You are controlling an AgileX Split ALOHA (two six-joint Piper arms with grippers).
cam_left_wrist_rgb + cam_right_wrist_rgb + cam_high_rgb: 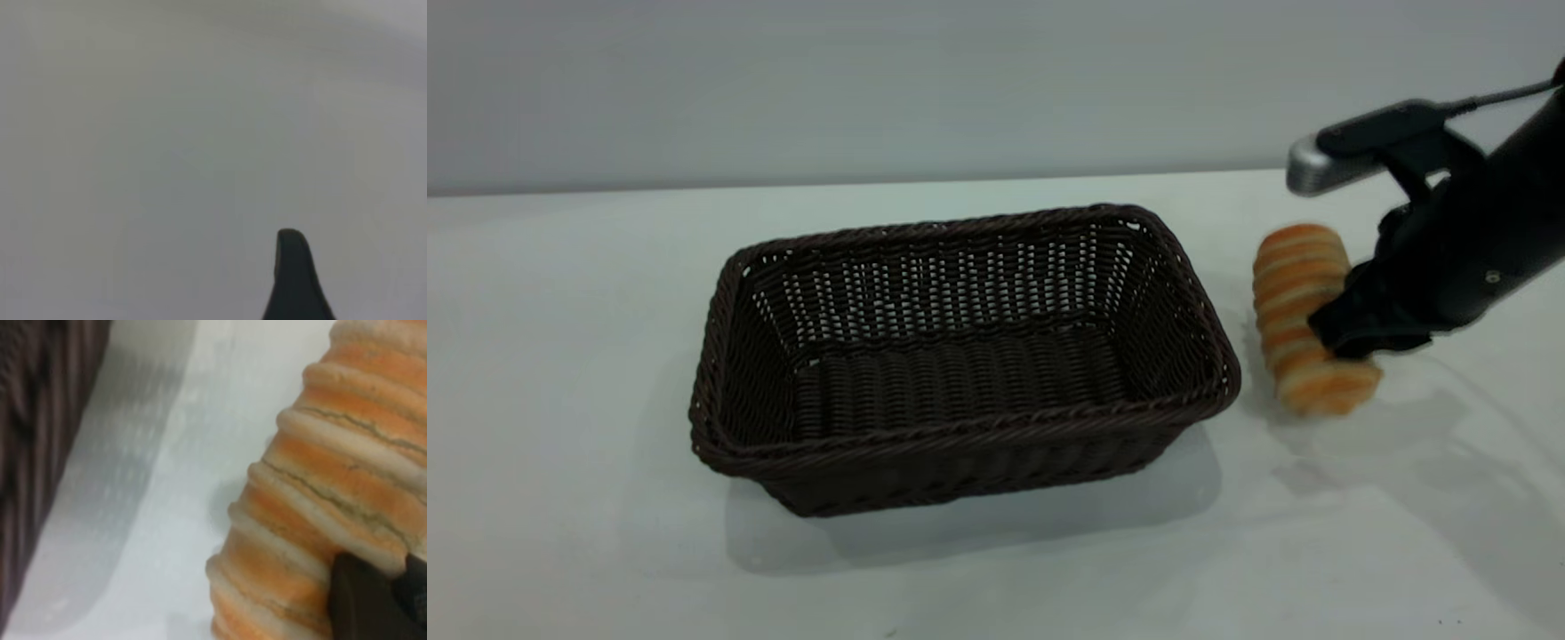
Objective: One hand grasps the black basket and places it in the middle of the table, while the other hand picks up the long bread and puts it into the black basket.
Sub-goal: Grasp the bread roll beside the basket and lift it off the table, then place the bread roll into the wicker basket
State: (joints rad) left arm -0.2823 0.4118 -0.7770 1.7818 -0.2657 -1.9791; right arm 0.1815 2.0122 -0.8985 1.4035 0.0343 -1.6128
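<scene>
Exterior view: the black basket (960,356) sits upright in the middle of the frame on the pale desk (560,400), its long side facing the camera and its inside bare. Just right of the basket's right end, with a narrow strip of desk between them, lies the long bread (1294,293), striped orange and cream, running from the upper middle right down toward the lower right. The right arm (1485,231), black with a silver cylinder (1312,169) on top, comes in from the right edge of the frame. Its right gripper (1352,333) is down at the bread, with the jaws clasped across the loaf's lower half; the loaf's near end sticks out below the black fingers. Whether the bread rests on the desk or is lifted just off it, I cannot tell. The left arm does not appear in this view.

Left wrist view: almost the whole frame is plain pale grey surface. One dark fingertip (293,273) of the left gripper rises from the lower edge, right of centre. The second finger is out of frame, so whether these jaws are released or clenched cannot be told.

Right wrist view: the bread (333,487) fills the right half of the frame, its ridges running crosswise. A dark finger (363,603) presses against it at the lower right corner. The basket's woven wall (40,440) takes up the left edge, with pale desk (200,487) between the two.
</scene>
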